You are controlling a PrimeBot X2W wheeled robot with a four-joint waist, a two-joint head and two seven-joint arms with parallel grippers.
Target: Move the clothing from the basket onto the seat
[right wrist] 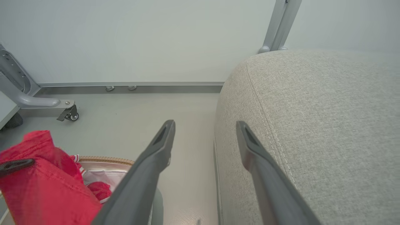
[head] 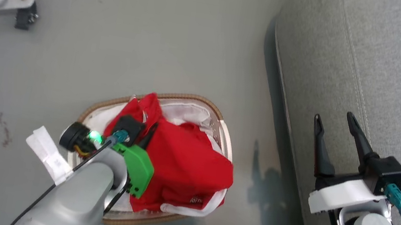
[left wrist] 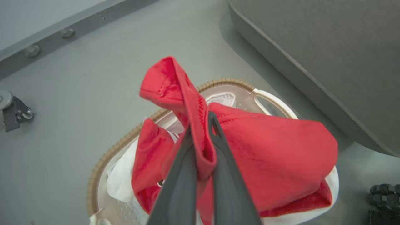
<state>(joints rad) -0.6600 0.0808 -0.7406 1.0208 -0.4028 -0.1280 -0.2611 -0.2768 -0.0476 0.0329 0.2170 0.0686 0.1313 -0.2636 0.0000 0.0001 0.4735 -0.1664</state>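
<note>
The red clothing [head: 188,163] with white trim is heaped in the oval white basket [head: 186,97] on the floor. In the left wrist view my left gripper [left wrist: 200,125] is shut on a raised fold of the clothing [left wrist: 275,150], pinched between both fingers above the basket's brown rim [left wrist: 106,162]. From the head view that gripper [head: 146,130] sits over the basket's left half. My right gripper [head: 334,118] is open and holds nothing, hanging over the left edge of the grey seat [head: 393,79]. The right wrist view has its fingers [right wrist: 205,125] straddling the seat [right wrist: 328,125] edge, with the clothing [right wrist: 40,181] at lower left.
A grey metal leg with a black caster [head: 18,8] stands on the floor at far left, also seen as a caster [right wrist: 67,114] near the wall rail. Grey floor separates the basket from the seat. A white tag [head: 49,154] hangs from my left arm.
</note>
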